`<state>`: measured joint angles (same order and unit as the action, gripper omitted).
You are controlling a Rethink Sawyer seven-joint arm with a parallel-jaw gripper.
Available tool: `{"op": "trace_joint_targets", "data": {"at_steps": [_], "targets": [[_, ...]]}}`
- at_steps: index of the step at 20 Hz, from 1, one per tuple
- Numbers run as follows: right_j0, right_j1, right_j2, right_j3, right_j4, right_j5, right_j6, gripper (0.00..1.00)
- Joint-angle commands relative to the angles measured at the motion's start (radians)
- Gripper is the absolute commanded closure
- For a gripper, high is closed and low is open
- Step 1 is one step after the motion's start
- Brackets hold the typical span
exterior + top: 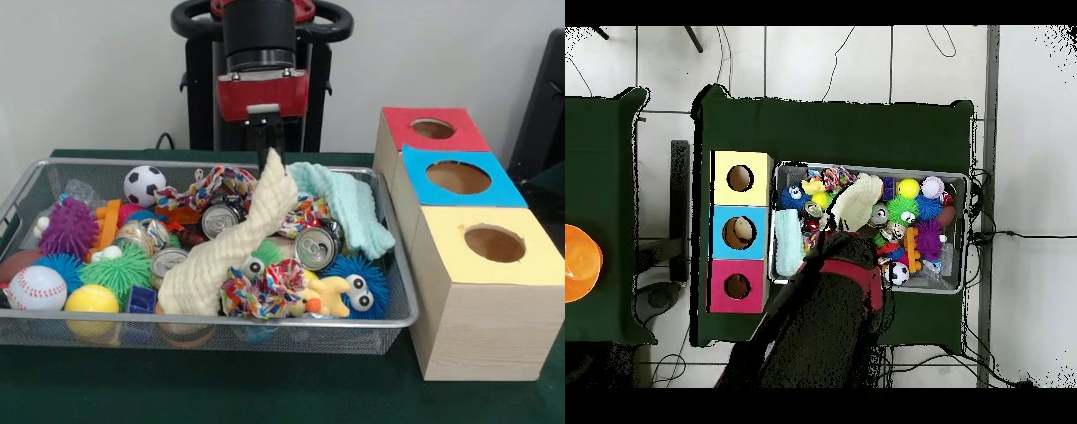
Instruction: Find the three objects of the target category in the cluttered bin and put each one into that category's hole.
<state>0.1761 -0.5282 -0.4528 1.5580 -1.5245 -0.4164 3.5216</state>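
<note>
The bin (212, 320) is a silver wire-mesh basket full of toys, cans and cloths; in the overhead view (966, 230) it sits right of the boxes. My gripper (268, 148) hangs over the bin's far middle, shut on the top end of a long cream towel (231, 249). The towel's upper end is lifted and its lower end still lies on the clutter. In the overhead view the arm hides the gripper and only the towel (854, 199) shows. The hole (433, 129) in the red-topped box is the farthest of the three; overhead (737, 287) it is nearest my base.
A blue-topped box (494, 187) and a yellow-topped box (538, 265) stand beside the red one. In the bin lie a mint cloth (349, 203), drink cans (315, 247), a soccer ball (144, 184), a baseball (37, 287) and spiky balls (69, 230). An orange object (580, 262) sits on a side table.
</note>
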Motion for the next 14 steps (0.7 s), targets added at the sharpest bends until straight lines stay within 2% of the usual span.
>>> {"op": "trace_joint_targets", "data": {"at_steps": [1,4,5,14], "targets": [[-0.063,0.03,0.089,0.069,0.007,-0.041,-0.001,1.0],[-0.066,0.028,0.088,0.072,-0.01,-0.051,0.008,1.0],[-0.068,0.027,0.089,0.073,-0.012,-0.053,0.007,0.0],[-0.065,0.037,0.075,0.063,-0.045,-0.055,0.03,0.0]]}}
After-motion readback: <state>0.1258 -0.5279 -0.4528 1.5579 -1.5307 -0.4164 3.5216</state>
